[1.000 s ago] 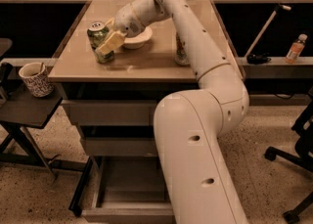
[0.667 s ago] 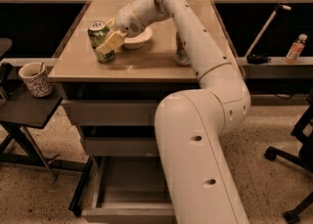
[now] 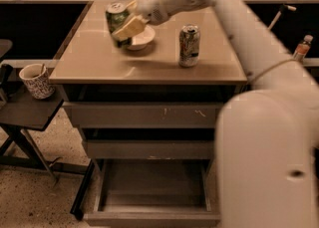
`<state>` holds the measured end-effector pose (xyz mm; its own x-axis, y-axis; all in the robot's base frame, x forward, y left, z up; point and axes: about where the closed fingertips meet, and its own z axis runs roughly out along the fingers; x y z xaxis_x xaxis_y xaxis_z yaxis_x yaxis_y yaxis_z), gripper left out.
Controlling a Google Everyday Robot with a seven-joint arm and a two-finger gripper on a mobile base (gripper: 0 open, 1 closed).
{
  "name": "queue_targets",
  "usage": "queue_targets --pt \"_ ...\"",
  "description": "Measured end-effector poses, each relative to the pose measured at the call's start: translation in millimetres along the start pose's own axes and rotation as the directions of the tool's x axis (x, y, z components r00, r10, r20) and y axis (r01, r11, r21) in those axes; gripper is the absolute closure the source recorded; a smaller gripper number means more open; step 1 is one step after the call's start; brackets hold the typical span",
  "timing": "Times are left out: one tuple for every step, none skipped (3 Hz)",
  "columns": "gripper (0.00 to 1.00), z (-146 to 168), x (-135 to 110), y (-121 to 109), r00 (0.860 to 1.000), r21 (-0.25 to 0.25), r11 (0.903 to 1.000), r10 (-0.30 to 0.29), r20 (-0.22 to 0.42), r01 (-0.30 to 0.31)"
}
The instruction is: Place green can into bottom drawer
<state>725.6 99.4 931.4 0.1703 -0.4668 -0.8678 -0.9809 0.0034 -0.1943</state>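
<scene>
Gripper [image 3: 124,27] is clamped on the green can [image 3: 114,19], with a tan finger [image 3: 132,25] across its side. The can is at the far-left of the tabletop [image 3: 149,67], tilted and apparently clear of the surface, just in front of or over the white bowl [image 3: 142,40]. I can't tell if it touches the bowl.

Step in hand, as I read it: carry the can from the tabletop to the bottom drawer [image 3: 149,218]. The drawer is pulled out and its tray floor is visible.

To do it well:
- Lift enough to clear the bowl rim before translating.
- Bring the can forward past the table's front edge, left of the paler can [image 3: 189,45], which stands well apart to the right. The arm link passes above it, so watch elbow sweep.
- Descend in front of the two upper drawers [image 3: 149,115]. They look only slightly proud, but the table edge overhangs, so don't drop too close in.
- Level the can before release and set it on its base mid-tray. A tilted release likely means it rolls.
- Open the gripper only once the base is down.

Risk: the can is gripped off-axis, so it may slip under fast moves.

Writing: none legible. The green can shows mottled green-and-white print and a silver top, with no brand readable. Same for the paler can. The mug [image 3: 36,80] on the side table [image 3: 30,112] has a speckled pattern and no text. The bottle [image 3: 302,48] at far right has an unreadable label.
</scene>
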Motion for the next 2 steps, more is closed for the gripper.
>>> queue_targets --pt "1.0 -73 -67 26 0.995 0.163 0.9864 -0.032 0.094 0.016" --pt "1.0 -108 -123 77 0.98 0.234 0.972 -0.03 0.196 -0.017"
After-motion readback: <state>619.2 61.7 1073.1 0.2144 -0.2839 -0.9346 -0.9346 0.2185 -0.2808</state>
